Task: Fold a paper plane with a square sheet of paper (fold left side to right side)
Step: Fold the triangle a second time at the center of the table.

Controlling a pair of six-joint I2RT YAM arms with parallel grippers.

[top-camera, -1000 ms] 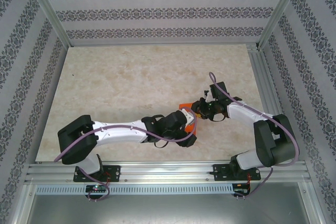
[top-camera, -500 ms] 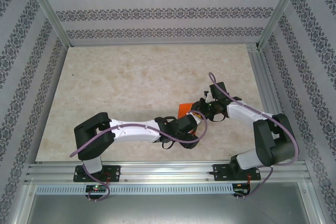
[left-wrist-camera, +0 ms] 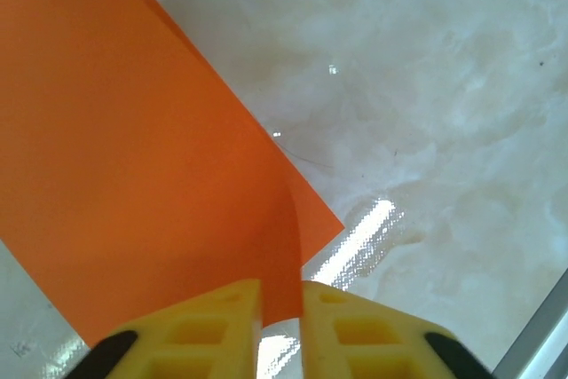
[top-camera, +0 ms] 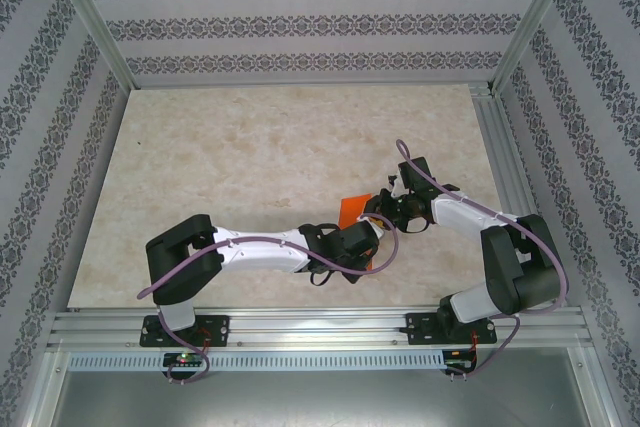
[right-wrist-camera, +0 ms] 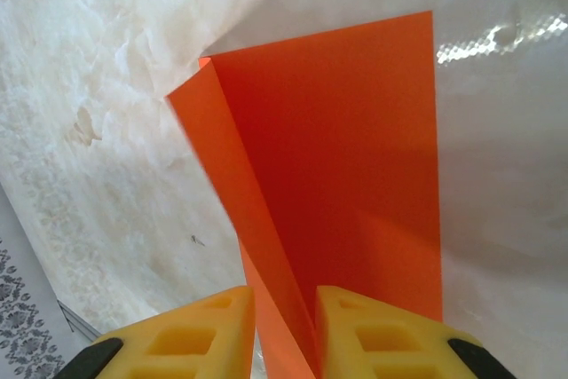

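My left fingers point(left-wrist-camera: 250, 308) and right fingers point(right-wrist-camera: 241, 317) each stand part open around the paper point(left-wrist-camera: 133, 148); I'd swing the left flap toward the right fingers squarely, edges matched, before creasing.

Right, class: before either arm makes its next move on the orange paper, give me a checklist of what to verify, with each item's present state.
1. Left tool closed on an edge of the orange sheet: not yet, still closing.
2. Right tool closed on the sheet's raised fold: not ok, its fingers are apart.
3. A crease runs along the sheet: ok.
4. Sheet lying flat on the table: not ok, it lifts at both tools.
5. Folded edges line up: cannot tell.
6. The two tools are apart, not touching: cannot tell from above.
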